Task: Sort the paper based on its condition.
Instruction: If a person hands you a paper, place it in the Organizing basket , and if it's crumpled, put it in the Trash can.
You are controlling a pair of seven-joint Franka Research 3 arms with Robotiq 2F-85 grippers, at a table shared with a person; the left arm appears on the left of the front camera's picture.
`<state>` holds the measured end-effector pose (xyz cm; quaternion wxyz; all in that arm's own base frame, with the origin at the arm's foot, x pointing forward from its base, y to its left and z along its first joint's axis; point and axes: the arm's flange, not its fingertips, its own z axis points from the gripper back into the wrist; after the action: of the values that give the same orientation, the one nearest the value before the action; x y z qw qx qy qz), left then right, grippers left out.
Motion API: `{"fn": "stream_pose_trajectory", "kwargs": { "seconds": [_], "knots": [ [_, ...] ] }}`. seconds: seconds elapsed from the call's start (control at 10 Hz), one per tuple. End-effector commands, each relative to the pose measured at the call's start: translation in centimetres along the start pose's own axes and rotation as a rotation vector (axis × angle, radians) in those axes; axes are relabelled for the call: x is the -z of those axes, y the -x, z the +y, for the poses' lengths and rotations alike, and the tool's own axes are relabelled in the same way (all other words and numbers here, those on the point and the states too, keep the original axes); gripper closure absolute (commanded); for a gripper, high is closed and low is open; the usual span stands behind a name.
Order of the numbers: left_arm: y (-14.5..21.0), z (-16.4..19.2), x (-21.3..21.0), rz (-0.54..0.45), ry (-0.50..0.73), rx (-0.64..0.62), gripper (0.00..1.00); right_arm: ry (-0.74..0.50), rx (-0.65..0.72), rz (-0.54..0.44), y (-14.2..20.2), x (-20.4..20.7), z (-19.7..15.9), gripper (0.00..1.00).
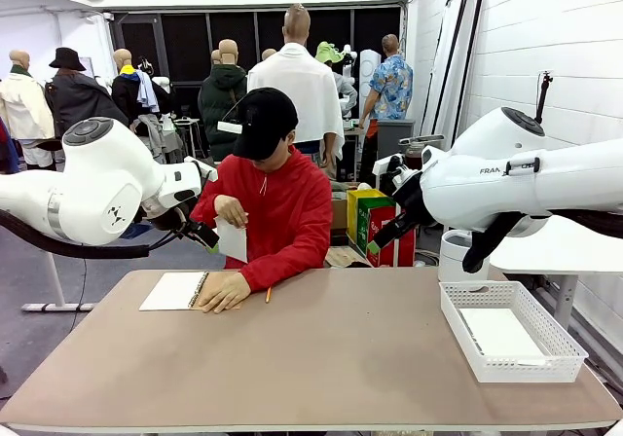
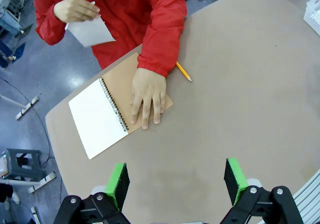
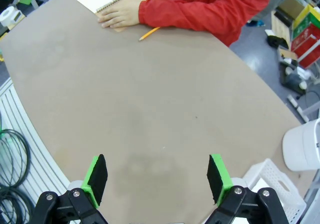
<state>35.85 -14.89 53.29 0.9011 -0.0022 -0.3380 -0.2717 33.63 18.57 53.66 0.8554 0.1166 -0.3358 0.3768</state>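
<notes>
While my left claw [image 2: 176,181] and right claw [image 3: 156,176] hang open above the surface [image 2: 250,84], I see paper [image 2: 92,31] in a person's hand [image 2: 75,9] ahead of the left claw, past a notebook [image 2: 97,119].

Front view across table [image 1: 321,358], wrist views seemingly high, sharing notebook [image 2: 97,116]

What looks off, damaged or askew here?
Nothing stands out. The notebook lies open and flat under the person's hand, the pencil beside it, one sheet flat in the basket, a second sheet held in the person's other hand.

Two sheets [image 1: 232,239] [image 1: 501,334], one notebook [image 1: 173,291], one pencil [image 1: 268,295], one basket [image 1: 516,366]
</notes>
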Motion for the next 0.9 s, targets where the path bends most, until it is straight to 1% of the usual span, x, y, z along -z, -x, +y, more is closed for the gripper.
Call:
{"fn": "stream_pose_trajectory", "kwargs": {
  "seconds": [0.0, 0.8],
  "knots": [
    [0.08, -0.01, 0.03, 0.002, 0.001, 0.003, 0.0, 0.0, 0.004, 0.002, 0.02, 0.05, 0.04, 0.0],
    [0.08, -0.01, 0.03, 0.002, 0.001, 0.003, 0.0, 0.0, 0.004, 0.002, 0.02, 0.05, 0.04, 0.0]
  ]
}}
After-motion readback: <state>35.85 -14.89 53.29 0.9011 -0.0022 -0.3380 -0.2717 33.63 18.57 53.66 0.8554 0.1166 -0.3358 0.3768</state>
